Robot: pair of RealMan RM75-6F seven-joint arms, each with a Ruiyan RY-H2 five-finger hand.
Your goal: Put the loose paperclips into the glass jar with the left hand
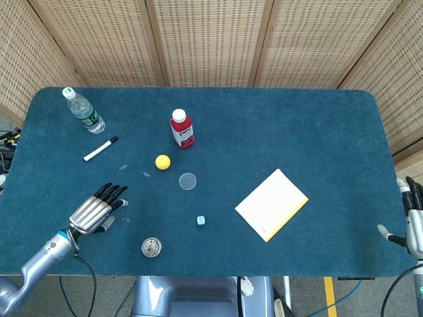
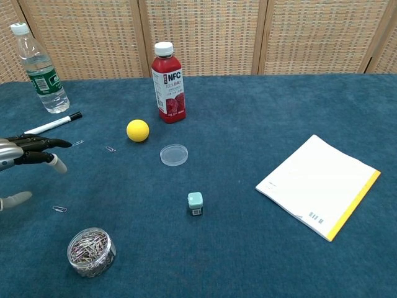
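My left hand (image 1: 92, 210) hovers open above the blue felt table (image 1: 297, 132), fingers spread and holding nothing.

A loose wire paperclip (image 2: 59, 208) lies flat on the nap just beside that hand, and the round glass jar (image 2: 91, 251), full of a silvery tangle of clips, stands near the front edge. Two more paperclips (image 2: 110, 149) lie further back, near the smooth yellow ball (image 2: 138, 130). The jar's clear round lid (image 2: 173, 154) lies flat near the ball. My right hand (image 1: 413, 221) sits at the far right edge off the table; its fingers are open.
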